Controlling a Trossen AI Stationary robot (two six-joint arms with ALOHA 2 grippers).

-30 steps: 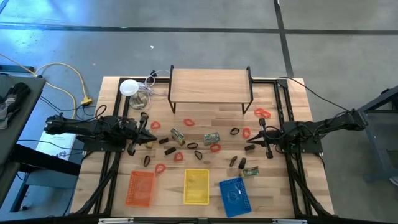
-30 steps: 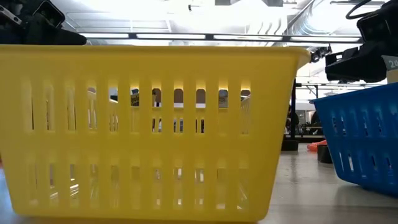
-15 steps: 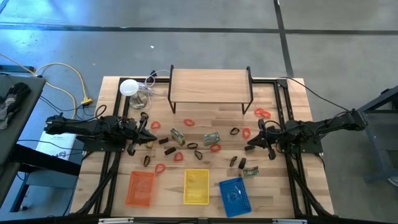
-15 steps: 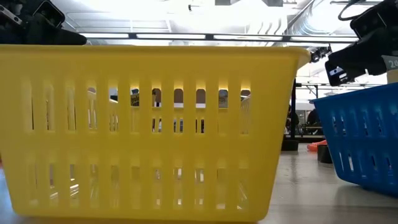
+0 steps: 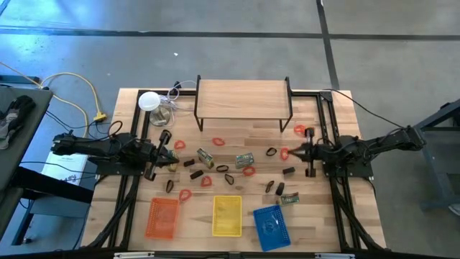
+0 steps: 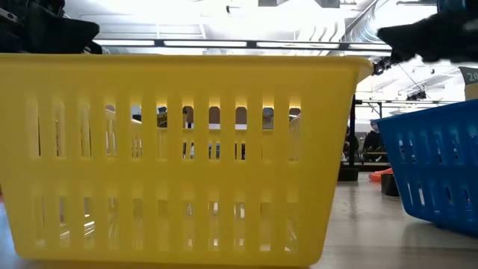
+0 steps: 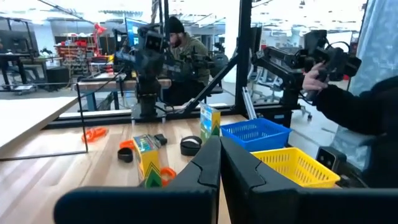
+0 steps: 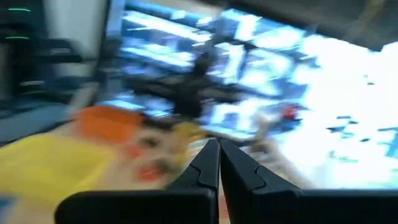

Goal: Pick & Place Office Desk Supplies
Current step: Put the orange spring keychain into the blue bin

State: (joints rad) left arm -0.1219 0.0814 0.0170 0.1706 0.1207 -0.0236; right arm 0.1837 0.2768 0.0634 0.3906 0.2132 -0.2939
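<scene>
The supplies lie scattered on the wooden table: red rubber bands (image 5: 218,142), black clips (image 5: 223,169) and green-and-silver packets (image 5: 245,160). My left gripper (image 5: 172,157) is shut over the table's left side, near a packet (image 5: 205,157); the left wrist view shows its fingers (image 7: 219,144) closed with nothing between them. My right gripper (image 5: 296,152) is shut over the right side, beside a red band (image 5: 285,152). One black clip (image 5: 288,170) lies just nearer than it. The right wrist view is blurred.
An orange basket (image 5: 162,217), a yellow basket (image 5: 227,216) and a blue basket (image 5: 270,226) stand along the near edge. A wooden shelf (image 5: 242,101) stands at the far edge, with a white disc (image 5: 149,101) left of it. A person's hand (image 7: 317,68) shows beyond the table.
My right gripper has swung a little toward the far edge and turned about its wrist, staying shut. A black clip now shows on the table where its fingers stood. My left arm has shifted slightly in the low view.
</scene>
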